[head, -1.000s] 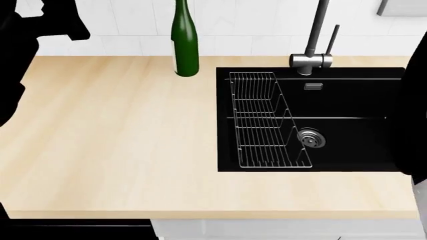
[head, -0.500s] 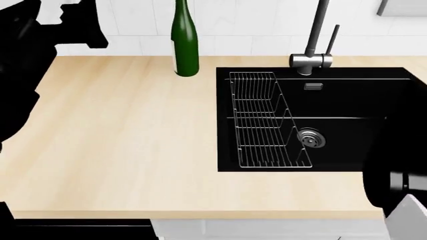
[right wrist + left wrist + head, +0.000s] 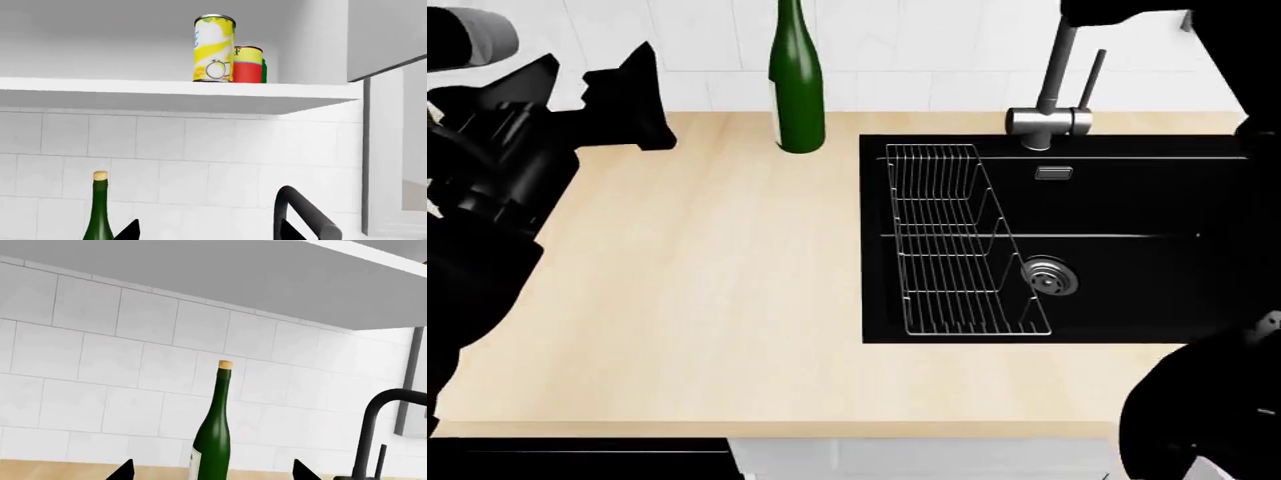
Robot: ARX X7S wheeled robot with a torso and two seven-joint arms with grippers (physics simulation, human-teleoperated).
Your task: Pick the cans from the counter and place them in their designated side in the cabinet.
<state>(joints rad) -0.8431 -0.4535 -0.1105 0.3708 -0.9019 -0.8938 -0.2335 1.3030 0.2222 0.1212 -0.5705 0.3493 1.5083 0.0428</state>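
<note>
Standing upright together on the cabinet shelf (image 3: 180, 87) above both wide-spread, empty grippers, yellow-white can (image 3: 214, 48) and red-yellow can (image 3: 248, 65) look delivered, which would explain no can showing on the counter (image 3: 694, 290).

1. We see a simulated domestic kitchen: a light wood-grain counter (image 3: 694, 290) runs under a wall of white square tiles (image 3: 100, 360).
2. A black sink (image 3: 1121, 200) is set into the counter, with a wire rack (image 3: 954, 240) and a round drain (image 3: 1049, 277) inside, and a dark faucet (image 3: 1057, 90) at its back edge.
3. A green glass bottle (image 3: 797, 80) stands upright ahead of the left gripper (image 3: 210, 471), close to the tiles.
4. Above the right gripper (image 3: 210, 231), a white cabinet shelf (image 3: 173, 90) carries two cans (image 3: 227, 50) standing side by side, as kitchen storage does.
</note>
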